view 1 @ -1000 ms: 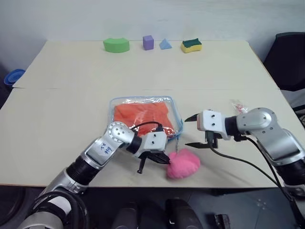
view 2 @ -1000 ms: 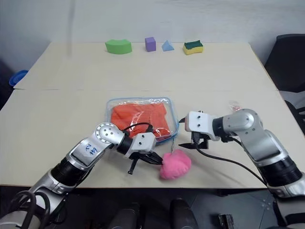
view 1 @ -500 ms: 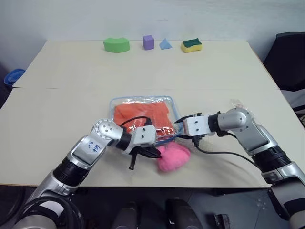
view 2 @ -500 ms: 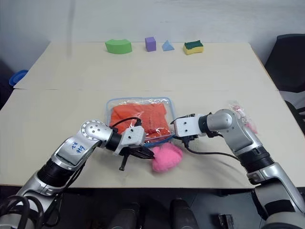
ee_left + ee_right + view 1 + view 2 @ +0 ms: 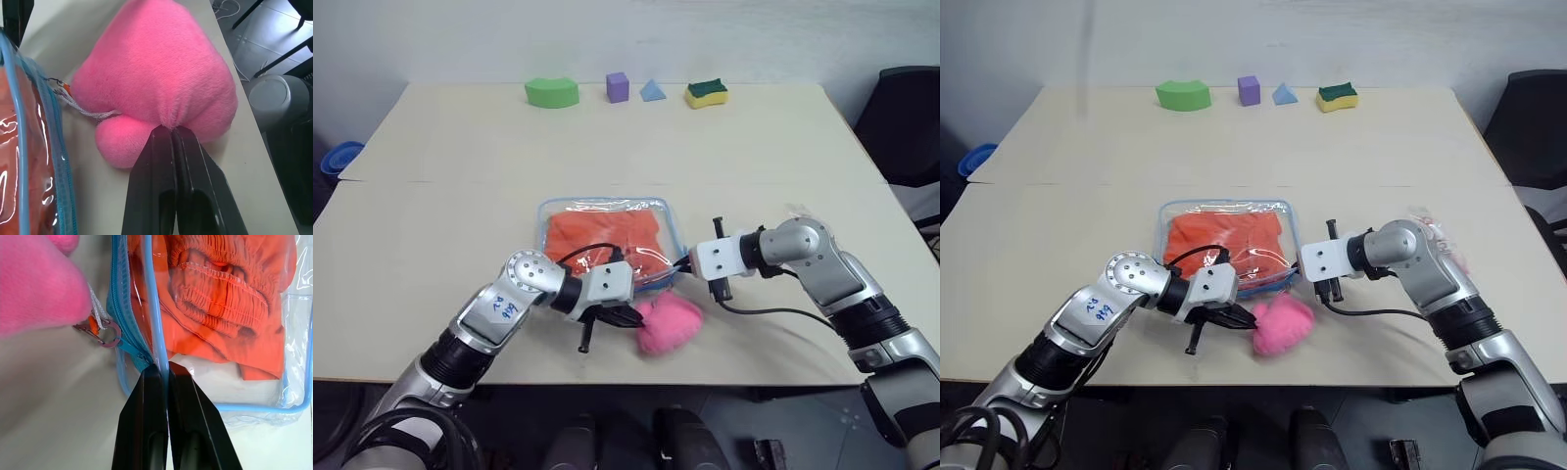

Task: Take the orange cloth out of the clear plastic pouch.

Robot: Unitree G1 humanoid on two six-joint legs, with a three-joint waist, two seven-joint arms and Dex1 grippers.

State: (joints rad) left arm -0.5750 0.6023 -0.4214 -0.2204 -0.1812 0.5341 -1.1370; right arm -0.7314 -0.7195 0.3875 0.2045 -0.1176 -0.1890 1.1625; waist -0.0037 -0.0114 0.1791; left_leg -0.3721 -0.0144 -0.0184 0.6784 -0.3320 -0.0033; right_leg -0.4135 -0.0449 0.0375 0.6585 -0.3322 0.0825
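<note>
Pouch: clear plastic pouch with light blue zipper trim lies flat at worktop centre, zip not seen parted.
Cloth: bright orange soft cloth inside, folded.
Left gripper: jaws closed, pinching pink plush heart at pouch's 5 o'clock corner.
Right gripper: jaws closed on blue trim at 4 o'clock corner.
Handling: cloth light, limp, likely bunches; film slippery. Take a fold through the mouth.

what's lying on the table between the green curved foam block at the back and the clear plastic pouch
Nothing: the stretch of beige table between the green curved foam block and the clear plastic pouch with light blue trim is bare, as the left eye view shows.
</note>
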